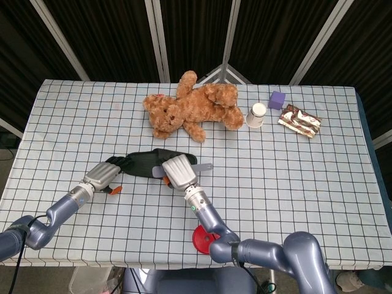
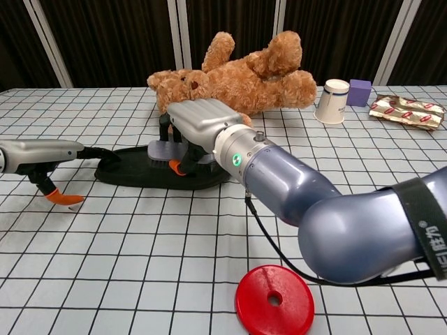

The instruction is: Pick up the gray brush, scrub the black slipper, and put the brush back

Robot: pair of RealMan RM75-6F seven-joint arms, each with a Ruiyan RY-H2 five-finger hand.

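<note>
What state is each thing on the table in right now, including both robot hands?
Right robot hand: grips the gray brush.
Gray brush: held on the slipper.
Black slipper: flat on the table, under the brush.
Left robot hand: open, at the slipper's heel.
Teddy bear: lying down.
Paper cup: upside down.

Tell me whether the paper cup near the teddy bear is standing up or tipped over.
Standing, but upside down: the paper cup rests on its wide rim with the narrower base on top, right of the teddy bear. Contents cannot be seen.

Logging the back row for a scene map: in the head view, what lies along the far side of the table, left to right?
Teddy bear → white paper cup → purple block → patterned snack packet.
</note>
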